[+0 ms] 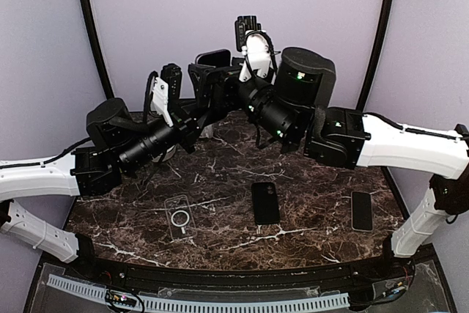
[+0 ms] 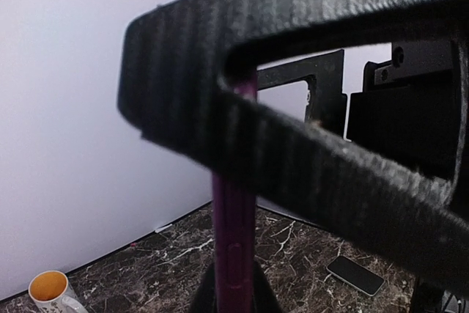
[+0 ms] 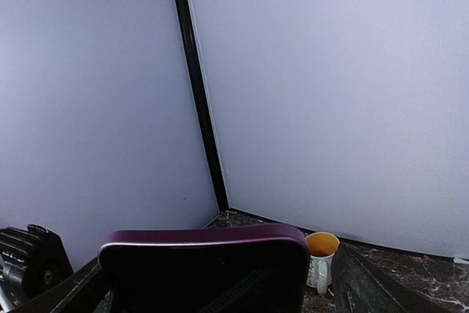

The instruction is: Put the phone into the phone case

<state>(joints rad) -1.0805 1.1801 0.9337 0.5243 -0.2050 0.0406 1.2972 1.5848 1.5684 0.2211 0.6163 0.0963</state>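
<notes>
Lying flat near the front edge of the marble table, the phone case is seen well apart from both grippers. Just to its right 1 black phone is laid, and a 2nd black phone further right. Above the back of the table the purple phone is held upright, clamped at its lower end by the left gripper. It is flanked by the fingers of the right gripper; they are open and do not press it. Much of the left wrist view is blocked by a blurred black ribbed bar. A mug is seen by the far wall.
</notes>
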